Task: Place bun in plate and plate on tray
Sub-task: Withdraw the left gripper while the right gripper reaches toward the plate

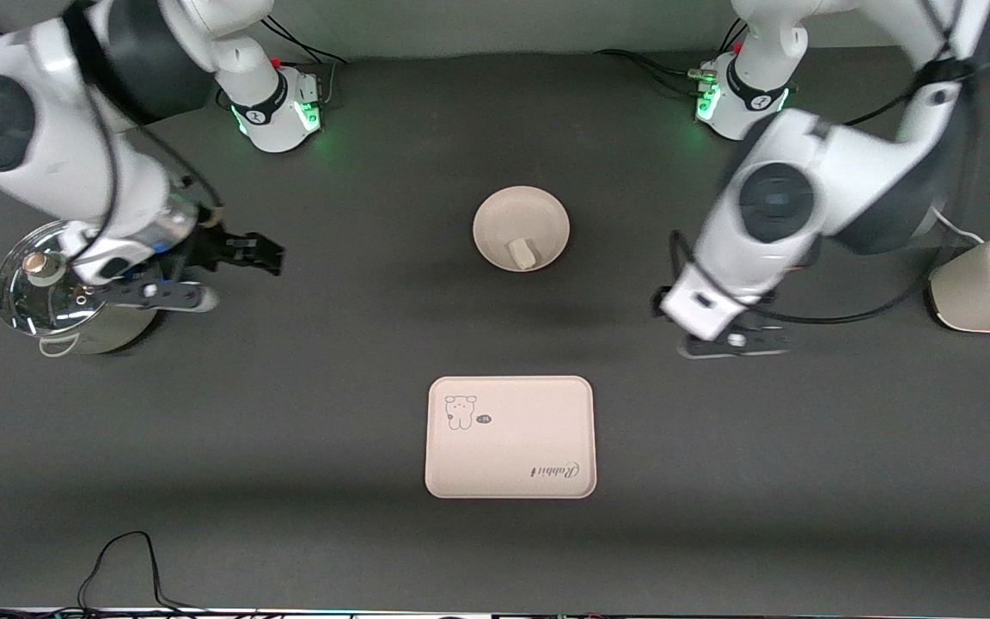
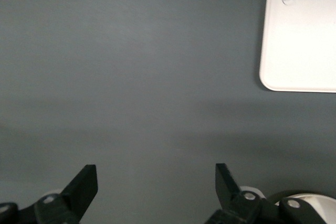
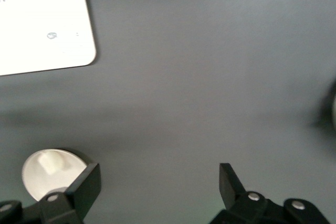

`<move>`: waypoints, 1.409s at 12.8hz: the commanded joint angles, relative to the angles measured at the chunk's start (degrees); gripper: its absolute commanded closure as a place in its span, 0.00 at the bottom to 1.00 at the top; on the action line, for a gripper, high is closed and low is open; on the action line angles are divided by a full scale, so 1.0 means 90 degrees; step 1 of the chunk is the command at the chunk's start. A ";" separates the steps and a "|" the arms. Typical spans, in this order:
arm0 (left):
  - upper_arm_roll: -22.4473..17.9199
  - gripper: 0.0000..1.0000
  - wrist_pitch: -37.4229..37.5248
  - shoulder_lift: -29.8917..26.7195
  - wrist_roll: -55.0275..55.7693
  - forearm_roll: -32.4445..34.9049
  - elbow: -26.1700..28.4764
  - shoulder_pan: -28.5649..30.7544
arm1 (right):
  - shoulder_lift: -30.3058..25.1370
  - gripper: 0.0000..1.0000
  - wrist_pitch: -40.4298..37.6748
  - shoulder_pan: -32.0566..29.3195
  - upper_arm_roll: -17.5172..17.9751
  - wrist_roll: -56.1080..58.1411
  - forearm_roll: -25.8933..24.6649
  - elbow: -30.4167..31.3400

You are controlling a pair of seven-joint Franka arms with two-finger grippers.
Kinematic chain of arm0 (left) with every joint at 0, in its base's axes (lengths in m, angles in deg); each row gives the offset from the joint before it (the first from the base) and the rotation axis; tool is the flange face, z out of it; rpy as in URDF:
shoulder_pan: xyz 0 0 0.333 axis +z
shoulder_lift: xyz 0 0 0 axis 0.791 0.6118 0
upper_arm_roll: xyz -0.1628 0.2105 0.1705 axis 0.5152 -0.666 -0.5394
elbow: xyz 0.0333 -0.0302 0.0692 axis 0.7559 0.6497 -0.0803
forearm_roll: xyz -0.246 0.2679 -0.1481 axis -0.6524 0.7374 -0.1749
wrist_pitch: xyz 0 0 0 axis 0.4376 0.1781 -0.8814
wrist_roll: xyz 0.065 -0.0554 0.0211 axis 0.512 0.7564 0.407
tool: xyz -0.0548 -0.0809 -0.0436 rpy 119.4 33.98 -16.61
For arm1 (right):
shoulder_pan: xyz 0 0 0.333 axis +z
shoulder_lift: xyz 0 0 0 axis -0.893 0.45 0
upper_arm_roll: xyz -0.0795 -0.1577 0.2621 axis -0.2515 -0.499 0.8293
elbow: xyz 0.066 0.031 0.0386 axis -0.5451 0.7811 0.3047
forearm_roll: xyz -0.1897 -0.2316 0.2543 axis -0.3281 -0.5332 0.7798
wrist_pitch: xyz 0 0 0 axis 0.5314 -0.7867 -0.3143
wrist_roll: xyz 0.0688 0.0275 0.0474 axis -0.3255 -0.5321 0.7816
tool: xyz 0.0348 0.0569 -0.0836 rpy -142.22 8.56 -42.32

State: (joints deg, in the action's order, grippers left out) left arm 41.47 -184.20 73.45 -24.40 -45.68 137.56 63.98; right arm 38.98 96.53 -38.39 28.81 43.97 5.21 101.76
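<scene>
The round cream plate (image 1: 521, 225) sits mid-table with the small off-white bun (image 1: 522, 253) lying in it. The rectangular tray (image 1: 510, 437), with its animal print and "Rabbit" lettering, lies nearer the front camera than the plate and has nothing on it. My right gripper (image 1: 241, 279) is open and empty over bare table beside the pot. Its wrist view shows the gripper (image 3: 159, 184), the plate (image 3: 37, 174), the bun (image 3: 52, 162) and the tray (image 3: 42, 24). My left gripper (image 1: 705, 334) is open and empty over bare table toward the left arm's end. Its wrist view shows the gripper (image 2: 156, 182) and the tray (image 2: 302, 35).
A cream pot with a glass lid (image 1: 57, 284) stands at the right arm's end of the table. A cream toaster (image 1: 989, 284) stands at the left arm's end. A black cable (image 1: 125, 559) loops near the table's front edge.
</scene>
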 commanded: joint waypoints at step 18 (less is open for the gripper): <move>-0.3013 0.00 0.0963 -0.1261 -0.3193 -0.1035 -0.0141 -0.0334 | -0.0636 0.00 0.5336 0.3057 -0.0057 0.0422 0.2742 0.4126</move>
State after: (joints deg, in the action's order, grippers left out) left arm 16.38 -176.66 63.36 -52.52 -54.64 136.79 63.12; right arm 33.12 137.31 -11.70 27.82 42.94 24.29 133.86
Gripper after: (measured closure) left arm 0.000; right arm 0.000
